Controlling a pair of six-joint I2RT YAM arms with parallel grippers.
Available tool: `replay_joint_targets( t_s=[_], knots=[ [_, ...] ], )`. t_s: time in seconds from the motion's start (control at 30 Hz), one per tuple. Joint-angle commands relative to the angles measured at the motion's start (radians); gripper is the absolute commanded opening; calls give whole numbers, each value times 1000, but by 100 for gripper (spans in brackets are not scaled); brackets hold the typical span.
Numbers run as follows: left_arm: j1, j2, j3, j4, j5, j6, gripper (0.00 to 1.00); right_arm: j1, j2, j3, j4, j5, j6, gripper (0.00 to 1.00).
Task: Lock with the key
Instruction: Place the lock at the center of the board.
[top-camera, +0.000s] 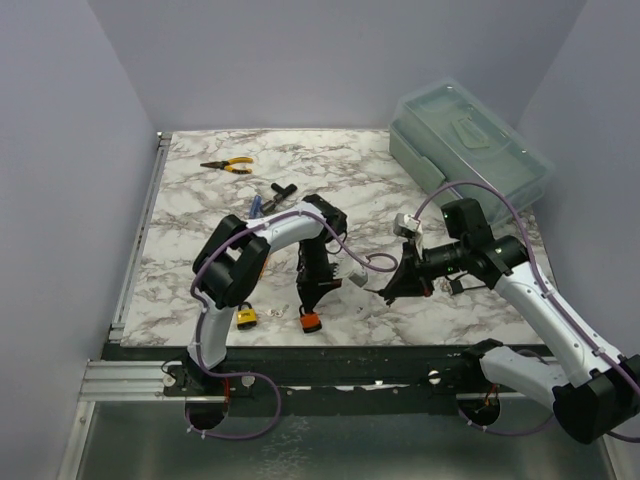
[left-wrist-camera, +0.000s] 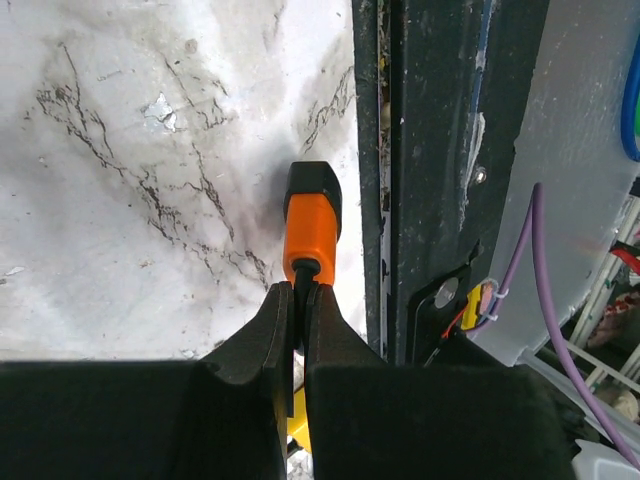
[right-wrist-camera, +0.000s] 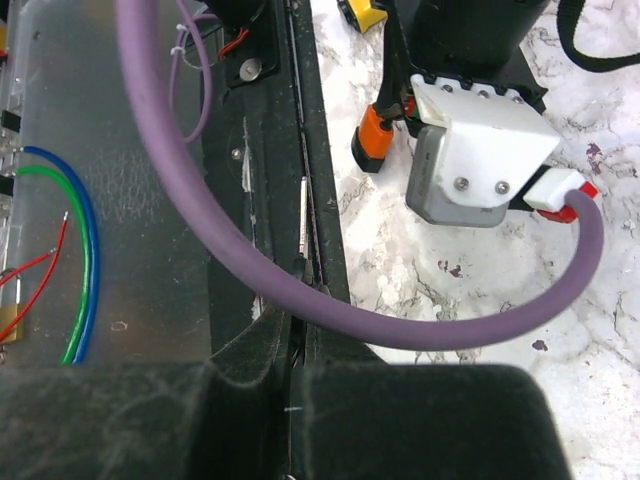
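An orange padlock lies on the marble table near the front edge. My left gripper points down at it and is shut on its dark shackle; in the left wrist view the pads pinch the shackle just behind the orange body. My right gripper is to the right of it, well above the table, with the jaws closed. A thin silver blade, seemingly the key, sticks out edge-on from the right gripper. The orange padlock also shows in the right wrist view.
A yellow padlock lies left of the orange one. Yellow-handled pliers and other hand tools lie at the back left. A clear lidded bin stands at the back right. The black front rail runs along the table edge.
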Motion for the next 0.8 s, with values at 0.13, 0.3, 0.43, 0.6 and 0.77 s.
replay_joint_targets(
  t_s=[0.13, 0.3, 0.43, 0.6, 0.77],
  knots=[
    [-12, 102, 114, -13, -67, 54, 10, -1, -23, -23, -20, -25, -20, 0],
    [-22, 121, 147, -6, -69, 46, 30, -2, -12, -14, -24, -25, -31, 0],
    [-23, 125, 173, -8, -77, 36, 42, -1, -3, -3, -28, -22, -42, 0],
    [-21, 83, 190, -16, -82, 9, 65, -1, 14, 8, -23, -18, -41, 0],
    [4, -20, 166, 16, -49, -61, 95, -1, 49, 18, 4, -21, -48, 0]
  ],
)
